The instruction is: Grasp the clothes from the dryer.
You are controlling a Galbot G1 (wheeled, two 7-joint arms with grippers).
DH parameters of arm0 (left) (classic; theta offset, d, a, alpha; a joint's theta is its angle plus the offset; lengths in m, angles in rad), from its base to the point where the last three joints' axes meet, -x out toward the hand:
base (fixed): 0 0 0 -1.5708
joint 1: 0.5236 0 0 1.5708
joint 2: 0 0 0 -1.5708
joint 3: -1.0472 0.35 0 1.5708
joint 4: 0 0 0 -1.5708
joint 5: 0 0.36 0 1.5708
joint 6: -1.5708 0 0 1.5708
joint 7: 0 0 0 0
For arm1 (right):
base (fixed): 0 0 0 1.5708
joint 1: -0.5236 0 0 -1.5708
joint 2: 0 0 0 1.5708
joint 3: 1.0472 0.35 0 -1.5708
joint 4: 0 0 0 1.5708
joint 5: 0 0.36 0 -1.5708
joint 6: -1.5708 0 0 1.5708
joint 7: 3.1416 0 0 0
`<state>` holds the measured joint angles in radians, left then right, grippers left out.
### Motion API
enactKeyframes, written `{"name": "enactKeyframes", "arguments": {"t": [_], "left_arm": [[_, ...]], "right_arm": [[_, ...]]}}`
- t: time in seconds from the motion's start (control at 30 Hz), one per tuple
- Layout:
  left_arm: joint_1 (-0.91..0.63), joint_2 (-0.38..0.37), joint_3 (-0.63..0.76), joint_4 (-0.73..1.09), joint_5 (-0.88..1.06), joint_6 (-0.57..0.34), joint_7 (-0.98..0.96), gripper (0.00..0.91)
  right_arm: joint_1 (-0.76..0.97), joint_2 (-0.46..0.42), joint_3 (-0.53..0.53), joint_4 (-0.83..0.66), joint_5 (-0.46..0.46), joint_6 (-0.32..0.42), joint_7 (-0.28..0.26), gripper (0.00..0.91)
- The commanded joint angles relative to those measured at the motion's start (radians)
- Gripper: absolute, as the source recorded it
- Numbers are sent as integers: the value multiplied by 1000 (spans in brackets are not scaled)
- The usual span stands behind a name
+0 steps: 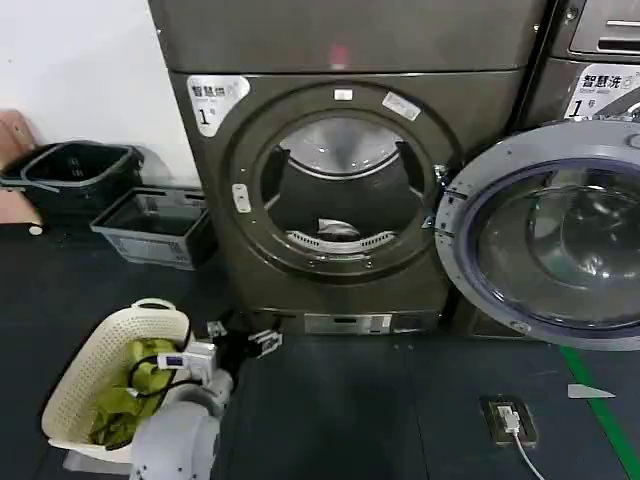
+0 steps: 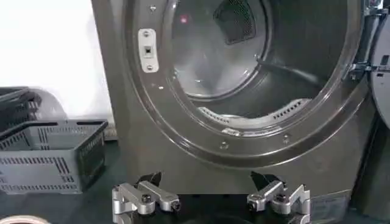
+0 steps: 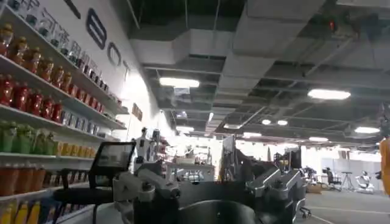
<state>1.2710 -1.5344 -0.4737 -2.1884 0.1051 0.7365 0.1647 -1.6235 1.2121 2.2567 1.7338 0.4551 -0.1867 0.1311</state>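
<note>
Nearest the robot in the head view, its left arm reaches forward low over the dark floor, and the left gripper [image 1: 243,345] hangs just before the foot of the dryer [image 1: 200,200], below the left part of the porthole; its fingers [image 2: 148,196] stand wide apart with nothing between them. Just beside that arm, on its left, the cream lattice basket [image 1: 90,370] holds yellow-green garments [image 1: 135,385]. The right gripper [image 3: 210,198] points up and away toward a room of drink shelves [image 3: 42,122] and ceiling lights, its fingers likewise spread and empty. The dryer's grey-rimmed glass door [image 1: 550,235] is swung fully open to the right. Deeper in, on the drum's bottom just behind the perforated lip, lie the clothes [image 1: 337,230], a small pale bundle well apart from both grippers. To the dryer's left two dark crates [image 1: 150,225] stand by the wall.
</note>
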Motion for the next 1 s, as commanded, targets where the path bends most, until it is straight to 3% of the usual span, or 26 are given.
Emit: {"name": "enactKeyframes", "arguments": {"t": [0.03, 1.0], "left_arm": [[-1, 0, 2, 0, 0, 49, 1, 907], [-3, -1, 11, 6, 9, 49, -2, 907]], "right_arm": [[-1, 0, 1, 0, 1, 0, 1, 907], [-5, 5, 3, -13, 1, 4, 7, 907]]}}
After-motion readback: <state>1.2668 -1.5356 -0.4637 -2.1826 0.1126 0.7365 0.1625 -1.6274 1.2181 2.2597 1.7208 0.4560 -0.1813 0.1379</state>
